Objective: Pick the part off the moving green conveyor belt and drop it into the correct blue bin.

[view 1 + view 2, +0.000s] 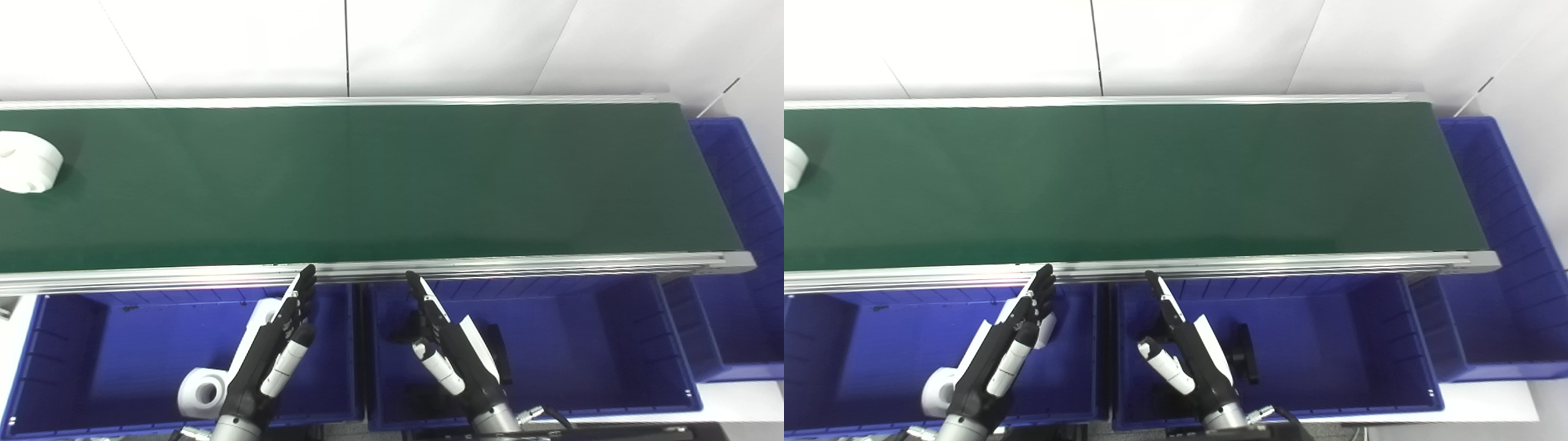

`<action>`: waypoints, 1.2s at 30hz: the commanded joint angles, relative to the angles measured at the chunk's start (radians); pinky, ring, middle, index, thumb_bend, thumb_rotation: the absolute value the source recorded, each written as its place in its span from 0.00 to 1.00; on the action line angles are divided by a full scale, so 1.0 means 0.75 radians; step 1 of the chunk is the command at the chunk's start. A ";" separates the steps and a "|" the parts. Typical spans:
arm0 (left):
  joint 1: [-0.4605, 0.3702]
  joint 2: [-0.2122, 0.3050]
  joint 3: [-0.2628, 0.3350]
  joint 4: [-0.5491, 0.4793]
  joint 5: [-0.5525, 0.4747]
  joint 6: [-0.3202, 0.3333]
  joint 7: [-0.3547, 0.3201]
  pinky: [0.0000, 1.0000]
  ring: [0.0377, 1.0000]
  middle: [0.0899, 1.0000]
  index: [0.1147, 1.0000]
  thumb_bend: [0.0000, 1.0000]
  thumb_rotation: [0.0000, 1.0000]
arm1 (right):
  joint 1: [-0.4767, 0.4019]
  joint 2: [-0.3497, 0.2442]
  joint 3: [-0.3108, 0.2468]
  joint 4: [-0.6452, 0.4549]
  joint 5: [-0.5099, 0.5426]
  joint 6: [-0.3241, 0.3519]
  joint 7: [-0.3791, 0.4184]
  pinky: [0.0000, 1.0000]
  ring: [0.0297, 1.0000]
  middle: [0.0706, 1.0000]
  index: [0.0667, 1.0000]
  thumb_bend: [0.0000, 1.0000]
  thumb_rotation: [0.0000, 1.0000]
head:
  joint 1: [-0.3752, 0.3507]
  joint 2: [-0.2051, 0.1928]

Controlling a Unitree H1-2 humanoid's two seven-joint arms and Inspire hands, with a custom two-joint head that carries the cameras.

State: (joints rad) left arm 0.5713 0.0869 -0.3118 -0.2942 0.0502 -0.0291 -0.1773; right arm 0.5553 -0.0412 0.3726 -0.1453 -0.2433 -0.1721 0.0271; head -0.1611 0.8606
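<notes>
A white round part (27, 162) lies on the green conveyor belt (367, 184) at its far left end; only its edge (793, 164) shows in the right eye view. My left hand (272, 358) is open and empty, fingers straight, held over the left blue bin (73, 343) just below the belt's front rail. My right hand (450, 352) is open and empty too, over the middle blue bin (582, 343). Both hands are far from the part.
A white part (202, 392) lies in the left bin, partly behind my left hand. A black part (1244, 358) lies in the middle bin beside my right hand. A third blue bin (741, 245) stands at the belt's right end. A white wall is behind.
</notes>
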 commanded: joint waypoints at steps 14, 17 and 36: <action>-0.011 -0.005 -0.006 -0.010 0.000 -0.040 0.002 1.00 1.00 1.00 1.00 0.69 0.90 | 0.001 0.006 0.003 -0.020 -0.002 -0.060 -0.005 1.00 1.00 1.00 1.00 0.87 1.00 | -0.001 -0.004; -0.013 -0.001 -0.008 -0.011 0.009 -0.041 0.002 1.00 1.00 1.00 1.00 0.69 0.91 | 0.001 0.006 0.004 -0.022 -0.001 -0.057 -0.003 1.00 1.00 1.00 1.00 0.87 1.00 | -0.003 -0.004; -0.008 -0.007 -0.007 -0.015 -0.004 -0.047 0.003 1.00 1.00 1.00 1.00 0.69 0.89 | 0.000 0.003 0.006 -0.019 0.006 -0.063 0.001 1.00 1.00 1.00 1.00 0.87 1.00 | -0.007 -0.003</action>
State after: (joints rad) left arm 0.5626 0.0874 -0.3122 -0.2848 0.0504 -0.0292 -0.1775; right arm 0.5509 -0.0416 0.3732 -0.1427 -0.2452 -0.1721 0.0277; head -0.1672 0.8575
